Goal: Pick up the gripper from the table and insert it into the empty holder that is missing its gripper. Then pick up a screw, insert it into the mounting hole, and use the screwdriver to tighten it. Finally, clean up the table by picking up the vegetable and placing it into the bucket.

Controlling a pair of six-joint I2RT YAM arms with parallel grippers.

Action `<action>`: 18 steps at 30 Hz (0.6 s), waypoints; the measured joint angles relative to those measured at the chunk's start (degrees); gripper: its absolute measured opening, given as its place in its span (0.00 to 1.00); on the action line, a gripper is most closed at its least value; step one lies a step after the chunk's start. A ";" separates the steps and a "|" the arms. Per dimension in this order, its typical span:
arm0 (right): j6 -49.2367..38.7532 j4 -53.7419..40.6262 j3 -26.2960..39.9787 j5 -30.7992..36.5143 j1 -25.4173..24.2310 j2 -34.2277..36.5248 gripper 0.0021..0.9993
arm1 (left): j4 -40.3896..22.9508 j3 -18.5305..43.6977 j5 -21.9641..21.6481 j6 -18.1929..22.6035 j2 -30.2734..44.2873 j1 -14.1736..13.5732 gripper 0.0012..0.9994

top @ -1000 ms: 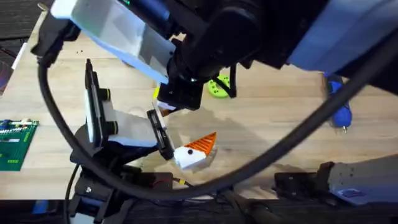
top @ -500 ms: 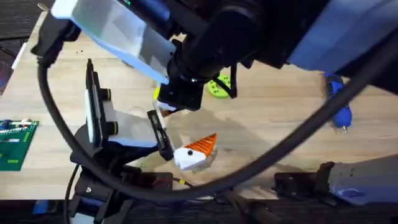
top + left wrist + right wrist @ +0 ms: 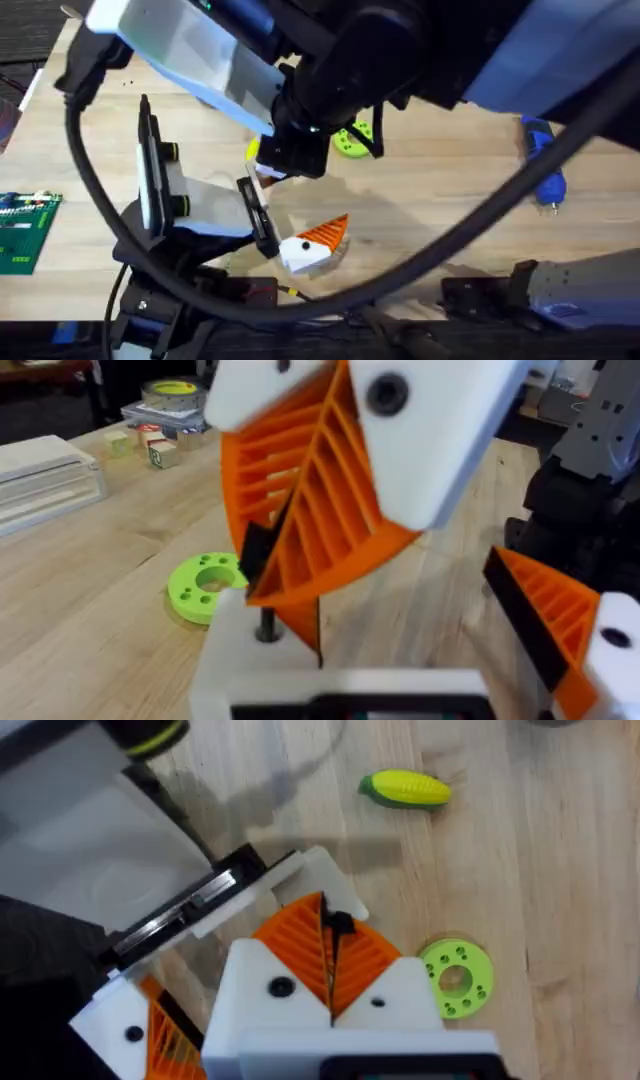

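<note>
Over the middle of the light wooden butcher-block table [image 3: 90, 590], we see the right hand [image 3: 326, 935] reaching across, its orange ribbed pads pressed narrow on what we take for a small dark screw [image 3: 340, 924]. The screw hangs just above the plain white angular plastic holder [image 3: 240, 660], which appears to sit as one finger of the left hand [image 3: 420, 630]. That hand stands wide, its other white, orange-tipped finger well apart. From the left wrist, a dark pin seems to stand at the holder's mounting hole; we cannot tell whether it has seated.

We judge the screw light, stiff and slick: a hard metal thing that will neither bend nor crush, but could twist or slip from ribbed plastic pads. The best hold is at the head end, with the shank free and upright, so it drops straight into the hole. The holder is rigid plastic and should bear a gentle push.

The stubby bright blue plastic screwdriver [image 3: 545, 170] lies well apart on the table's right side. The small yellow toy vegetable with a green end [image 3: 405, 788] lies beyond both hands.
</note>
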 joint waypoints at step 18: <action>-0.01 -0.63 0.00 0.64 0.11 -0.55 0.01 | 0.02 0.00 0.00 0.29 0.00 0.00 0.99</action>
